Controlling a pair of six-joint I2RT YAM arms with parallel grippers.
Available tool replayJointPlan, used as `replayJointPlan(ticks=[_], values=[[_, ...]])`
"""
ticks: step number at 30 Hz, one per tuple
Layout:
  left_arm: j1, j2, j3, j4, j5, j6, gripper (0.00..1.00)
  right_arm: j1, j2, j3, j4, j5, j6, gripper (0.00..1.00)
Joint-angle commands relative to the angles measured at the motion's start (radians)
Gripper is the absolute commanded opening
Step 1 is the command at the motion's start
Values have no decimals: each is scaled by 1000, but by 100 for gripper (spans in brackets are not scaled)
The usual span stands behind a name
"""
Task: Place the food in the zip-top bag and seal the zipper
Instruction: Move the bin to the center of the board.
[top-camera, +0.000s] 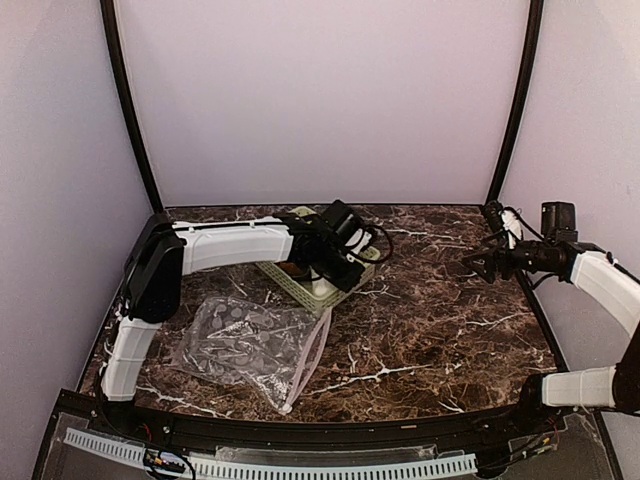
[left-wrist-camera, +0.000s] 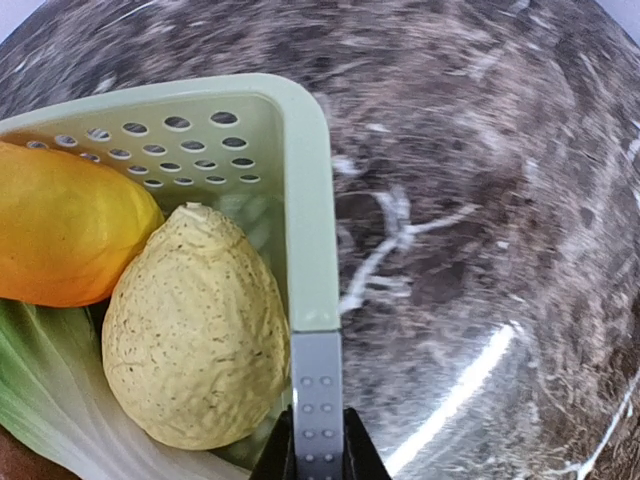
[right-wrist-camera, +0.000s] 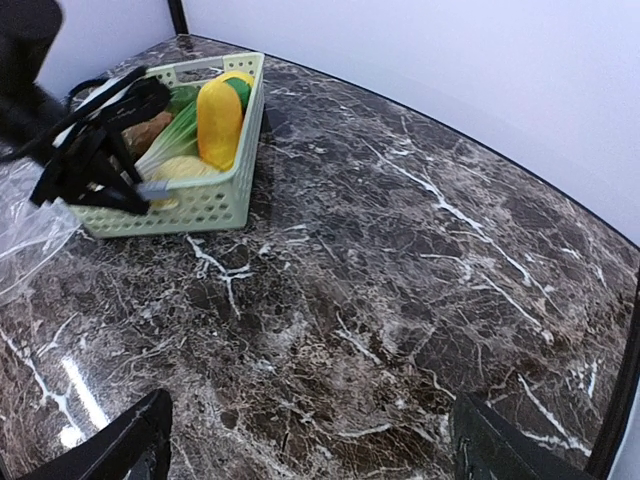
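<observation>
Basket rim (left-wrist-camera: 308, 200) within left gripper (left-wrist-camera: 316, 440)

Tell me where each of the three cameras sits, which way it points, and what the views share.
Top external: above and behind the arm bases, looking down on the table; shows left arm, right arm, basket, zip-top bag.
Left wrist: on the left arm, looking down into the basket's corner at the lemon; left claw pinches the rim.
Right wrist: low over the table's right side, facing across toward the basket; open right claw at the bottom edge.
Shared: both wrist views show the basket and lemon.
</observation>
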Motion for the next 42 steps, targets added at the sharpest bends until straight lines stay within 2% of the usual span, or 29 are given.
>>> replayJointPlan(ticks=[1, 6, 12, 24, 26, 27, 28, 29, 31, 33, 36, 40, 41, 42], values=[[-103, -3, 32, 101, 129, 160, 1, 0, -15, 38, 65, 120, 96, 94], [-186, 12, 35, 143, 216, 245, 1, -18, 5, 57, 79, 187, 147, 96], [-246, 52, 59, 189, 250, 323, 1, -35, 3, 47, 107, 246, 160, 96], [-273, 141, 152, 181, 265, 391, 2, -44, 6, 41, 112, 232, 161, 97], [-278, 140, 165, 159, 235, 409, 9, -44, 5, 40, 112, 229, 158, 98], [-280, 134, 173, 147, 210, 415, 19, -44, 6, 39, 112, 226, 157, 98], [-284, 128, 189, 124, 199, 417, 24, -44, 7, 38, 113, 222, 156, 98], [-292, 109, 199, 113, 171, 417, 36, -44, 9, 38, 113, 219, 154, 98], [-310, 60, 198, 85, 119, 416, 49, -44, 11, 38, 113, 215, 155, 98], [-330, 3, 187, 49, 59, 412, 56, -44, 10, 38, 112, 207, 154, 98], [-354, -79, 144, -23, -46, 392, 63, -44, 3, 34, 110, 182, 141, 98], [-376, -250, -26, -54, -168, 286, 70, -43, 14, 38, 98, 158, 126, 99], [-388, -278, -107, -44, -196, 271, 76, -43, 19, 39, 93, 153, 123, 99], [-396, -333, -152, -29, -285, 254, 93, -43, 23, 40, 89, 147, 119, 99]])
